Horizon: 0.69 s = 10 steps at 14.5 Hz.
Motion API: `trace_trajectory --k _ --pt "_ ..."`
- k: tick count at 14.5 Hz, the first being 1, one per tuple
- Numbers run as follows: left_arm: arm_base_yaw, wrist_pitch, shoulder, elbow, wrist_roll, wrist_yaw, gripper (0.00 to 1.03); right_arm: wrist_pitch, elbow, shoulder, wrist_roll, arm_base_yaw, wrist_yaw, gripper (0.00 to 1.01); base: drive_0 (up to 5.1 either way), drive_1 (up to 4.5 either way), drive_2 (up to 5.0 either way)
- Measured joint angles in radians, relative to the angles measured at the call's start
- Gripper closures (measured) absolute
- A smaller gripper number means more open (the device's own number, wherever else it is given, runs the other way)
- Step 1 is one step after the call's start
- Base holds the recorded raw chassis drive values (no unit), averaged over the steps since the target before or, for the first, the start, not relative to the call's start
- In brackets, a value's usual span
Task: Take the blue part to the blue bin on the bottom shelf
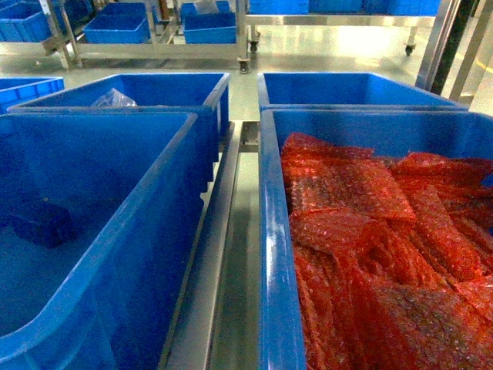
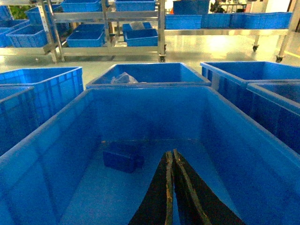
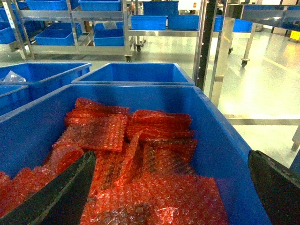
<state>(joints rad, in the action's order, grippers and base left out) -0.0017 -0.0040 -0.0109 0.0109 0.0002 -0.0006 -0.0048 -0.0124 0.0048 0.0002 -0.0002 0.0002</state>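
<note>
The blue part is seen ahead-left of the clenched, empty left gripper (nearer arm); the right gripper is spread.

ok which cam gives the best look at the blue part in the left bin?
Left wrist view: the blue part lies unobstructed on the bin floor, just beyond the shut left pincer. The head view shows it dim near the frame's left edge. The right wrist view does not show it.

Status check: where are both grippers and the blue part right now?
Left gripper shut, empty, over the left bin. Right gripper open above red bubble wrap. Blue part on left bin floor, ahead of left gripper. Nothing between them.
</note>
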Motion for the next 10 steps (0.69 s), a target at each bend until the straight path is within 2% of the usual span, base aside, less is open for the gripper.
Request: trace_trajectory --k 2,4,8,10 --pt "0.000 0.000 0.000 0.000 0.000 0.000 0.77 0.000 0.000 0.000 0.000 0.000 0.000 0.03 0.0 0.00 0.0" --pt "0.000 0.000 0.000 0.000 0.000 0.000 0.49 0.000 0.000 0.000 0.000 0.000 0.000 0.03 0.0 0.00 0.0" --pt "0.000 0.000 0.000 0.000 0.001 0.000 0.03 0.000 0.000 0.000 0.000 0.000 0.000 0.03 0.0 0.00 0.0" --pt "0.000 0.000 0.000 0.000 0.000 0.000 0.05 0.000 0.000 0.000 0.000 0.000 0.000 0.03 0.0 0.00 0.0"
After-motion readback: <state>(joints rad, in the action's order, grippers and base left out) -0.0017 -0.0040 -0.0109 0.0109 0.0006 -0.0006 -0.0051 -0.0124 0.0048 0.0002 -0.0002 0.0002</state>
